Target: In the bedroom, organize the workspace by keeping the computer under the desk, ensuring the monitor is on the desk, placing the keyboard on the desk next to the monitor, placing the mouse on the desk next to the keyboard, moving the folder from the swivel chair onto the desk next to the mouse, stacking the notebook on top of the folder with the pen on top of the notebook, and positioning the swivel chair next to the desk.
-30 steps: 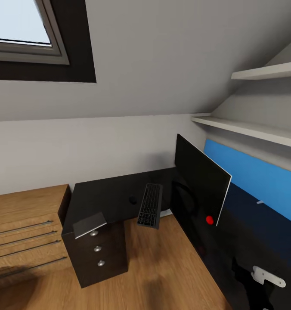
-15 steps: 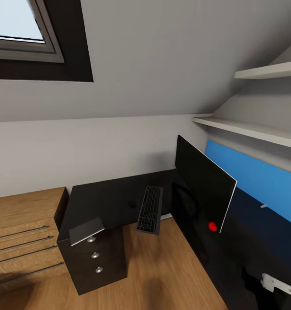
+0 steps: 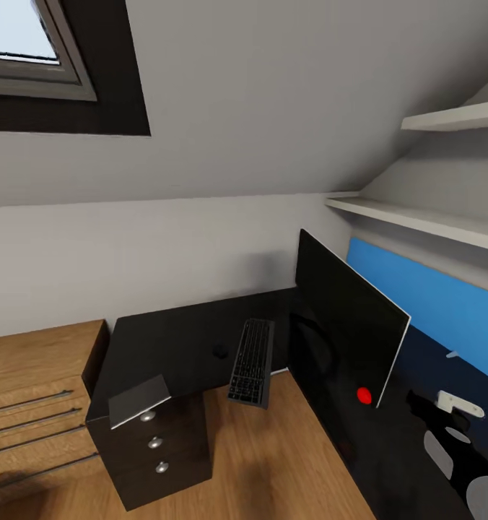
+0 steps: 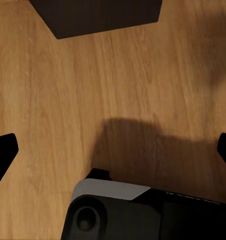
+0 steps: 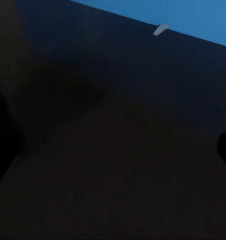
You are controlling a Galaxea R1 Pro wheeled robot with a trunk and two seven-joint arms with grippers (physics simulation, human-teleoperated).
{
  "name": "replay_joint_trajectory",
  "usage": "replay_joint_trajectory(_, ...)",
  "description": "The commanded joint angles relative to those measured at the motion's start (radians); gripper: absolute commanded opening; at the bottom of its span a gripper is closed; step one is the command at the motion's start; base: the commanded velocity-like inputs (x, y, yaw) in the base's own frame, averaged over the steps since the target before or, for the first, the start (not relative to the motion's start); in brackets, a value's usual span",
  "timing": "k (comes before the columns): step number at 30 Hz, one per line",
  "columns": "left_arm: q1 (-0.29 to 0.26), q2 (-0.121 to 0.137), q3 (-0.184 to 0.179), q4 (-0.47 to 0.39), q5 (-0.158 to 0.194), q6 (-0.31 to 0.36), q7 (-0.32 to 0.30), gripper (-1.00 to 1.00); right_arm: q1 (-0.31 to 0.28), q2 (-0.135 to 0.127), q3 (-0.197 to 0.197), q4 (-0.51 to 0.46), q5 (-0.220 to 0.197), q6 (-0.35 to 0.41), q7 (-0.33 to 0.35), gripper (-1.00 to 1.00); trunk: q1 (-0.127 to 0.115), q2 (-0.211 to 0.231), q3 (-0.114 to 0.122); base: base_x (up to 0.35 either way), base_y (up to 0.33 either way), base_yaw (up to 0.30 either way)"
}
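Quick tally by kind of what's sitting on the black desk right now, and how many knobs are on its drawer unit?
Monitor: 1
Keyboard: 1
Mouse: 1
Small white object, too small to identify: 1
Flat grey item: 1
Total on the desk: 5
Round silver knobs on the drawer unit: 3
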Motion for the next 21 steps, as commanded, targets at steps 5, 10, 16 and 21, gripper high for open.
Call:
replay_joint_trajectory(5,-0.001,0.0,-0.008,0.0,-0.012,-0.005,0.007,1.0,-0.019,-0.037,0.0,0.027,-0.015,-0.01,0.023,1.0,0.001,-0.002,-0.002,0.118,-0.103,0.0)
replay_joint_trajectory(10,-0.001,0.0,-0.008,0.0,-0.016,-0.006,0.007,1.0,-0.02,-0.04,0.0,0.026,-0.016,-0.009,0.026,1.0,0.001,-0.002,-0.002,0.111,-0.02,0.0)
replay_joint_trajectory(16,-0.001,0.001,-0.008,0.0,-0.017,-0.006,0.007,1.0,-0.021,-0.041,0.001,0.026,-0.015,-0.01,0.029,1.0,0.001,-0.002,-0.002,0.164,-0.003,0.0)
replay_joint_trajectory(21,-0.001,0.0,-0.008,0.0,-0.017,-0.006,0.007,1.0,-0.021,-0.039,0.007,0.026,-0.014,-0.01,0.041,1.0,0.001,-0.002,-0.002,0.094,-0.001,0.0)
